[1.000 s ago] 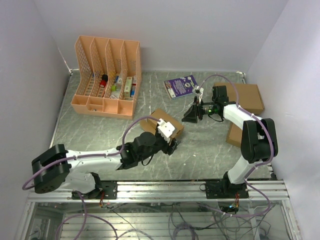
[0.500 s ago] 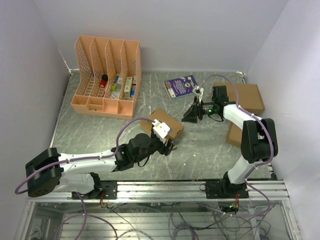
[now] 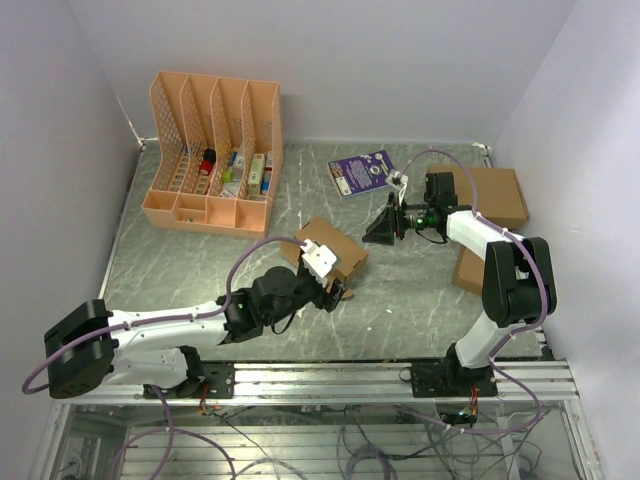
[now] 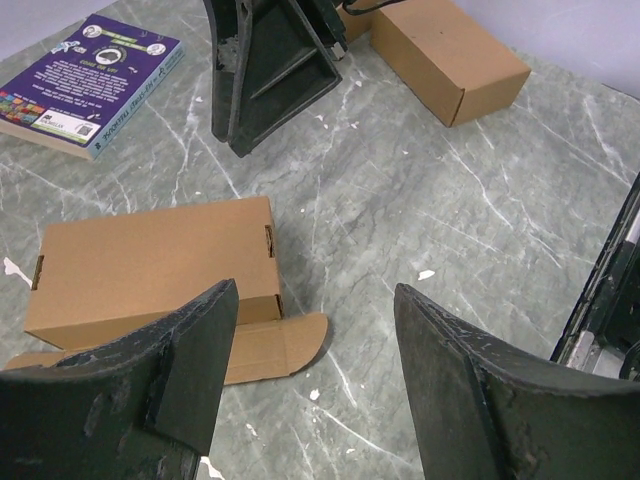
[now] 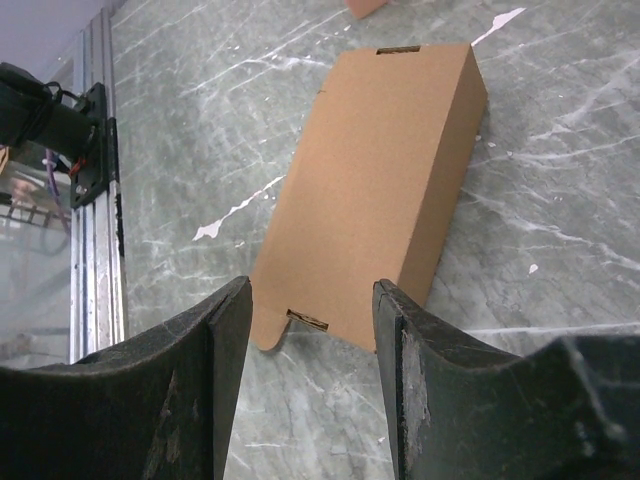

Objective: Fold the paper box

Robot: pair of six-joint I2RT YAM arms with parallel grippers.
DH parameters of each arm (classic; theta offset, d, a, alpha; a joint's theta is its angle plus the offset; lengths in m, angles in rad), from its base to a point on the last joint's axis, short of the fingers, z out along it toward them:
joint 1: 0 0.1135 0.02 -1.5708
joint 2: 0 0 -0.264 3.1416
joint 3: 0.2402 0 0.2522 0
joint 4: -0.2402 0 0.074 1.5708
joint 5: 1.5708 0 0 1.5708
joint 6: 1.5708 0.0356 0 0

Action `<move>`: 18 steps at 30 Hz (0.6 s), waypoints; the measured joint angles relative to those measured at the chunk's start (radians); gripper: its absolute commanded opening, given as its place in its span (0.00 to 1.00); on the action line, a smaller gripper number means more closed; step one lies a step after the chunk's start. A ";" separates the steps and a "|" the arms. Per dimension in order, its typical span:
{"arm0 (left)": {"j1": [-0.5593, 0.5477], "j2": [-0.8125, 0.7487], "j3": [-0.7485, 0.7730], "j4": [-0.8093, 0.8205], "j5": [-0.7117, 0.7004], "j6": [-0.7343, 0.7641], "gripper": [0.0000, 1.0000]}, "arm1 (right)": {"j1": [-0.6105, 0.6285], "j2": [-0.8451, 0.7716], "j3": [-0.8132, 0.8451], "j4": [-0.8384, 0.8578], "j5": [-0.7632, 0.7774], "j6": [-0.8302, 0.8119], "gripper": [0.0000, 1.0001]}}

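The paper box [image 3: 330, 248] is a slim brown carton lying flat mid-table, with one end flap [image 4: 272, 346] spread on the marble. My left gripper [image 4: 315, 295] hovers just near of that flap end, open, with the flap's rounded end and table showing between its fingers. In the top view it sits at the box's near corner [image 3: 333, 288]. My right gripper [image 5: 312, 290] is open too, held right of the box and pointing at it, touching nothing. The box [image 5: 385, 175] fills the middle of the right wrist view; its rounded tab [image 5: 262, 330] shows between the fingers.
A second small carton [image 3: 468, 270] and a larger cardboard box [image 3: 492, 193] lie at the right edge. A purple book [image 3: 362, 172] lies behind the right gripper [image 3: 372, 236]. A peach desk organizer [image 3: 212, 155] stands at the back left.
My left arm has drawn back toward the left and its wrist shifted slightly left over the box's near end. Its jaws opened a little wider. The right arm and box have not moved.
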 measured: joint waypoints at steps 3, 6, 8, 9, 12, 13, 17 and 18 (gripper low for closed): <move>0.000 0.006 -0.001 0.001 0.005 0.007 0.74 | 0.002 -0.006 -0.015 0.037 0.003 0.040 0.51; 0.003 0.011 -0.005 0.004 0.009 0.012 0.74 | 0.011 -0.008 -0.018 0.063 0.006 0.066 0.51; 0.005 0.013 -0.009 0.009 0.012 0.014 0.74 | 0.021 -0.010 -0.018 0.077 0.006 0.081 0.51; 0.005 0.014 -0.011 0.013 0.013 0.015 0.74 | 0.025 -0.013 -0.018 0.081 0.006 0.086 0.51; 0.005 0.023 -0.013 0.022 0.015 0.015 0.74 | 0.031 -0.025 -0.019 0.088 0.007 0.092 0.51; 0.005 0.026 -0.013 0.024 0.017 0.014 0.74 | 0.032 -0.030 -0.019 0.088 0.007 0.093 0.51; 0.005 0.029 -0.013 0.025 0.025 0.014 0.74 | 0.031 -0.046 -0.019 0.093 0.010 0.092 0.51; 0.005 0.029 -0.013 0.024 0.027 0.014 0.74 | 0.031 -0.047 -0.019 0.096 0.010 0.092 0.51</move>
